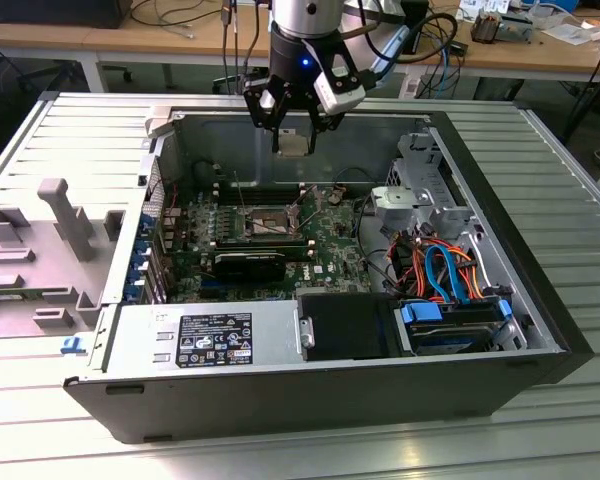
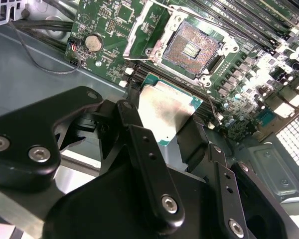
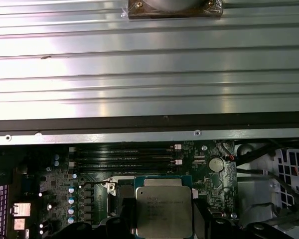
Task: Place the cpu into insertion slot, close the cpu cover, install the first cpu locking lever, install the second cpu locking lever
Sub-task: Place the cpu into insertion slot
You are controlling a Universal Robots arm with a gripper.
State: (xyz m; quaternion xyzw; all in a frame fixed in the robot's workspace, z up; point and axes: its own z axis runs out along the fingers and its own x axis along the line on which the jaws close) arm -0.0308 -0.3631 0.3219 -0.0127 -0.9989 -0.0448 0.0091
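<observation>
To the exterior view's left of the insertion slot [image 1: 265,222], a grey tray [image 1: 50,240] with block shapes is laid on the ribbed metal surface [image 1: 560,180]. The insertion slot is set in the green board [image 1: 330,250] inside the open computer case [image 1: 330,400], and it is seen bare, with nothing in it. In the second wrist view, the cpu cover [image 2: 137,31] is seen lifted up off the insertion slot at one side. The cpu [image 1: 293,146] is held up in the air above the insertion slot, apart from it, and is squeezed by its edges between the jaws of the gripper [image 1: 293,138]. In both wrist views its dull silver top is seen between the black jaws. To the exterior view's right of the insertion slot, a bunch of orange and blue cables [image 1: 442,265] is packed in the case.
</observation>
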